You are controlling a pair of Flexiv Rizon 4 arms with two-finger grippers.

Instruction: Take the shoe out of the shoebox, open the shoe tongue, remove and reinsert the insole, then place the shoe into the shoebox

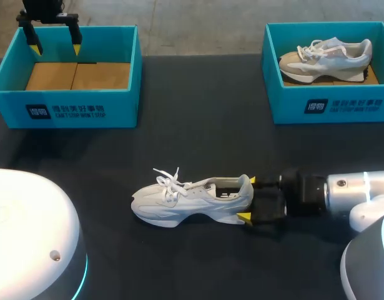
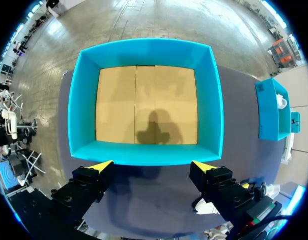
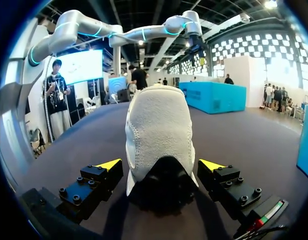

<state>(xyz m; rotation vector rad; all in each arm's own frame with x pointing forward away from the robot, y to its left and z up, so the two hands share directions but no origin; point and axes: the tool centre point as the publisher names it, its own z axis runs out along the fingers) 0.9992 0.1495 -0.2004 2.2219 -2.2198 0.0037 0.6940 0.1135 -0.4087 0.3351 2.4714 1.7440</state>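
Shoe — heel inside right tool

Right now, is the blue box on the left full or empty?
Empty. The left shoebox shows only its bare cardboard floor; the white shoe lies out on the table.

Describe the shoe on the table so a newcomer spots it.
On the dark table, in front of the two teal shoeboxes, lies a white shoe, heel between the right gripper's yellow tips. The only other shoe has beige panels and sits inside a box.
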